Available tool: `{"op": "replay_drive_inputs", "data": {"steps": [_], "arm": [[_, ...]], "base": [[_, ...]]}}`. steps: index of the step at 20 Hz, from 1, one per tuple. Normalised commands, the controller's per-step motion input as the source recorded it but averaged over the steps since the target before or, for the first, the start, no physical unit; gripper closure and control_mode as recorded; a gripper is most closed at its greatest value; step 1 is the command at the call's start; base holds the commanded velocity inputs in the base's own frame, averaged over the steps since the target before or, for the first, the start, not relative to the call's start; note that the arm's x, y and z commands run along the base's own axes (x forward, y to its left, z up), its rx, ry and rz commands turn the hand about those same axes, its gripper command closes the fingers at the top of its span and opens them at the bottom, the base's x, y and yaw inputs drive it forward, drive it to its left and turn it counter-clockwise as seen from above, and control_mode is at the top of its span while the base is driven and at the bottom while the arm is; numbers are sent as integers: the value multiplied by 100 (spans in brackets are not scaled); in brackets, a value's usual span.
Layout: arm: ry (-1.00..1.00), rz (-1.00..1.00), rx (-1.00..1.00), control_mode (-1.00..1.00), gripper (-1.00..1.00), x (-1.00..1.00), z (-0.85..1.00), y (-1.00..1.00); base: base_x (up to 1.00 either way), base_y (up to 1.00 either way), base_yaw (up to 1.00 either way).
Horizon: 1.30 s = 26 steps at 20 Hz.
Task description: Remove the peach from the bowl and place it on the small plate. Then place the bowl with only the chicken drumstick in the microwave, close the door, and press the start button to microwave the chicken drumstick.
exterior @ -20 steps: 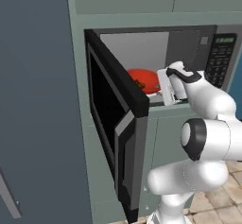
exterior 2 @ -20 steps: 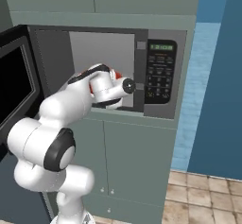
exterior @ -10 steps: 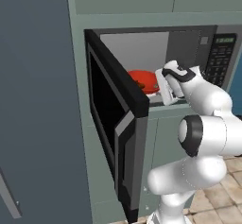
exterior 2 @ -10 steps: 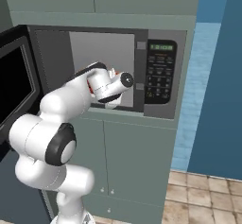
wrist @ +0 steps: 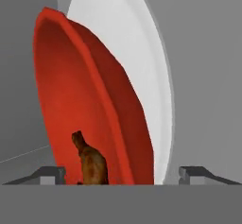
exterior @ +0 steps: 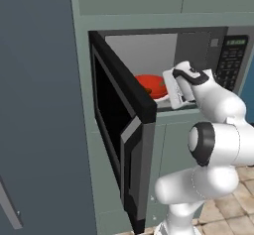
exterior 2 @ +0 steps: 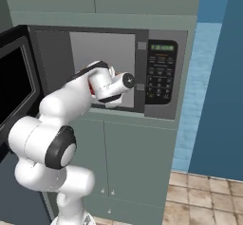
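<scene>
**Bowl in the microwave, door and start button left**

Bowl (exterior: 150,84) sits inside the microwave (exterior 2: 156,72) on its white turntable (wrist: 142,62), with only the chicken drumstick (wrist: 90,161) in it, so your peach step looks done. The pincer (wrist: 123,173) is spread, its tips either side of the near rim, pinching nothing. You have yet to pull out, swing the door (exterior: 121,130) shut and press start. Your hand view shows the drumstick; your left base view shows the door wide open.
</scene>
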Motion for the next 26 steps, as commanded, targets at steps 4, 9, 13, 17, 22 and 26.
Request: {"op": "replay_drive_inputs", "data": {"steps": [4, 9, 13, 17, 22, 26], "arm": [[-27, 9, 0, -100, -100, -76, 57, 0], [-28, 3, -10, -100, -100, -100, 43, 0], [-17, 2, -31, -100, -100, -100, 61, 2], [-6, -1, -29, -100, -100, -82, 52, 24], [0, 0, 0, -100, -100, -13, 0, 0], [-19, 0, -8, -100, -100, -97, 42, 0]], "base": [[0, 0, 0], [0, 0, 0], [0, 0, 0], [0, 0, 0], [0, 0, 0], [0, 0, 0]]}}
